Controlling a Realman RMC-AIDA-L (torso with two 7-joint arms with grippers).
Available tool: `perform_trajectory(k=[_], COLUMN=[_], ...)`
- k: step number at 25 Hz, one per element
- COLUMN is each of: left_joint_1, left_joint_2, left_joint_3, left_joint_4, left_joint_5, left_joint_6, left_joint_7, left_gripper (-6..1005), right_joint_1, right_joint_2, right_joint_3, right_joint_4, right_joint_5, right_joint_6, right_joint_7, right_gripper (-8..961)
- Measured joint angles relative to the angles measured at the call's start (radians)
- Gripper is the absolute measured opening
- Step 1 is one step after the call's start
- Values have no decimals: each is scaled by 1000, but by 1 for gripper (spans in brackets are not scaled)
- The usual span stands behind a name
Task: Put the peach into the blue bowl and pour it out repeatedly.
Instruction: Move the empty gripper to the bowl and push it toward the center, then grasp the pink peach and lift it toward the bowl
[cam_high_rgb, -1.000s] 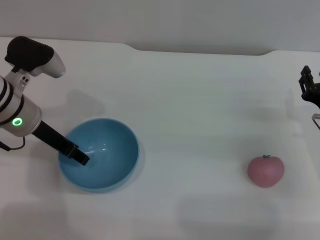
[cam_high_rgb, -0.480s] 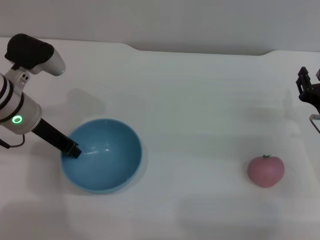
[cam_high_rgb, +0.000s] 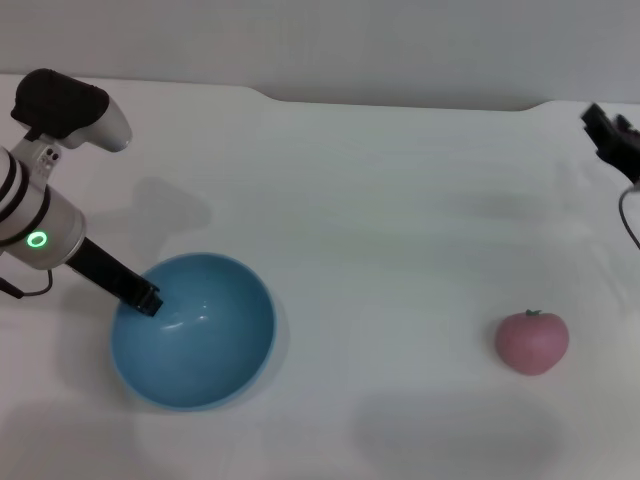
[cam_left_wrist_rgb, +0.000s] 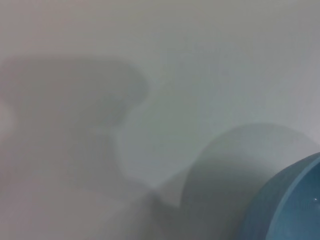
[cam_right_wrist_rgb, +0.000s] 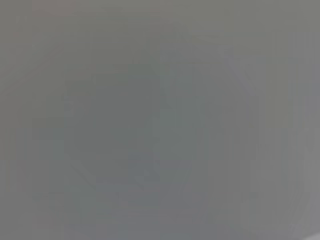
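Observation:
The blue bowl (cam_high_rgb: 200, 345) stands upright and empty on the white table (cam_high_rgb: 380, 220) at the front left. My left gripper (cam_high_rgb: 145, 299) is at the bowl's far-left rim, with one dark finger inside the bowl, shut on the rim. The bowl's outer wall shows in the left wrist view (cam_left_wrist_rgb: 290, 205). The peach (cam_high_rgb: 532, 341), pinkish-red with a small green stem, lies on the table at the front right, far from the bowl. My right gripper (cam_high_rgb: 612, 131) hangs at the far right edge, above and behind the peach and apart from it.
The table's back edge (cam_high_rgb: 400, 103) runs across the top of the head view with a step in it. The right wrist view shows only plain grey surface.
The bowl has shifted a little toward the front and left with my left gripper on its rim. My right gripper has risen and moved toward the back and a little left. The peach has not moved.

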Motion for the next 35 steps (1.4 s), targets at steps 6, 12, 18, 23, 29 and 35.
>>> perform_trajectory(k=[6, 12, 18, 23, 29, 35], left_joint_1=[-1, -2, -2, -4, -8, -12], left_joint_2=[-3, -6, -5, -4, -4, -3], left_joint_3=[-15, -15, -19, -53, -56, -58], left_joint_4=[0, 0, -1, 2, 0, 0], left_joint_5=[-4, -12, -71, -88, -130, -180], left_joint_6=[-1, -11, -30, -46, -54, -62], left_joint_7=[-4, -15, -32, -38, -40, -40], left_gripper=[-1, -2, -2, -1, -2, -2], right_joint_1=[-7, 30, 93, 110, 110, 100], right_joint_2=[-1, -24, -26, -23, -20, -3], right_joint_3=[-148, -190, -192, -224, -237, -248], right_joint_4=[-368, -719, -838, -841, -838, -828], right_joint_5=[-592, -1236, -1517, -1608, -1686, -1688], right_joint_6=[-33, -372, -624, -685, -696, -639], right_joint_7=[872, 1476, 1593, 1610, 1631, 1632], right_gripper=[444, 443, 443, 442, 440, 441])
